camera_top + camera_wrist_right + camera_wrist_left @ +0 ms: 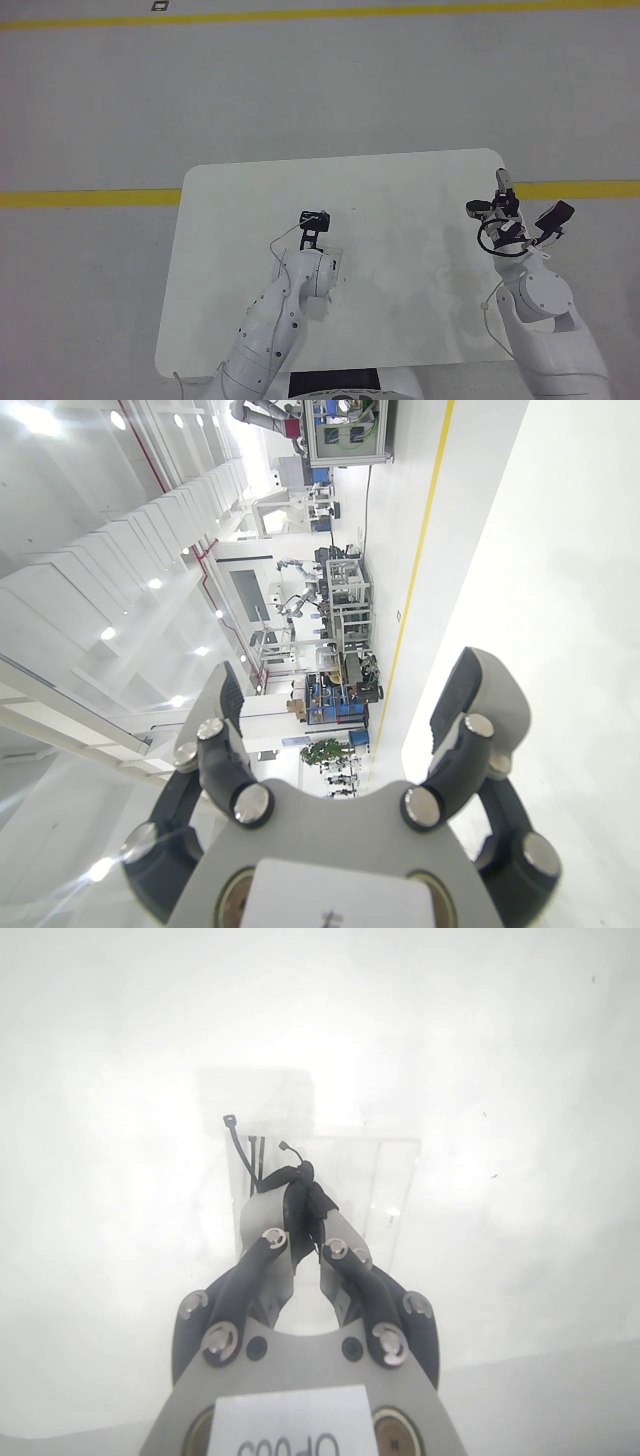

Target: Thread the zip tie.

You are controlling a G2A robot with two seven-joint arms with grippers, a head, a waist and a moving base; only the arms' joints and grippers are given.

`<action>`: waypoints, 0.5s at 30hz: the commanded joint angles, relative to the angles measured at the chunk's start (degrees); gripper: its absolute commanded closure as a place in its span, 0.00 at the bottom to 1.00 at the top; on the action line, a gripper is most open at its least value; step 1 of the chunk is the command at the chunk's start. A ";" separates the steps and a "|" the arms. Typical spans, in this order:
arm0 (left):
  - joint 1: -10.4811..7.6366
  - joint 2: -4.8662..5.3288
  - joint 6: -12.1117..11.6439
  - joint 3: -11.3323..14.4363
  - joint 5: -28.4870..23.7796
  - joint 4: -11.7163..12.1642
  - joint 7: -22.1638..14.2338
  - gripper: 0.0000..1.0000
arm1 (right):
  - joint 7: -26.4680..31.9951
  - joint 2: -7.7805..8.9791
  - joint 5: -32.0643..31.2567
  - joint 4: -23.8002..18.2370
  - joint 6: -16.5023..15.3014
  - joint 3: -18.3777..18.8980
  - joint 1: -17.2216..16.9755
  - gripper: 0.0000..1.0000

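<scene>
Left hand (302, 1183), fingertips pressed together on a thin black zip tie (292, 1152). The tie's small square head curls out just past the tips, and a strand trails back between the fingers. So short a grip probably serves to steady the head for threading. Just beyond the tips, a clear tray (400, 1163) sits on the white surface (400, 190), holding a few spare ties (239, 1145); it is likely the supply. Well apart, at the surface's right edge, the right hand (345, 700) is spread wide and holds nothing, seemingly ready to take the tail.
</scene>
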 commanded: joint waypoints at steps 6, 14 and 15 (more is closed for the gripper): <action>2.19 0.62 -1.46 -0.42 -1.12 -4.67 0.21 1.00 | 0.00 0.00 0.00 0.00 0.00 0.00 0.00 0.00; 5.53 1.60 -4.60 -2.34 -4.01 -12.09 -0.48 1.00 | 0.00 0.00 0.00 0.00 0.00 0.00 0.00 0.00; 5.87 1.70 -5.05 -2.53 -4.53 -12.83 -0.57 1.00 | 0.00 0.00 0.00 0.00 0.00 0.00 0.00 0.00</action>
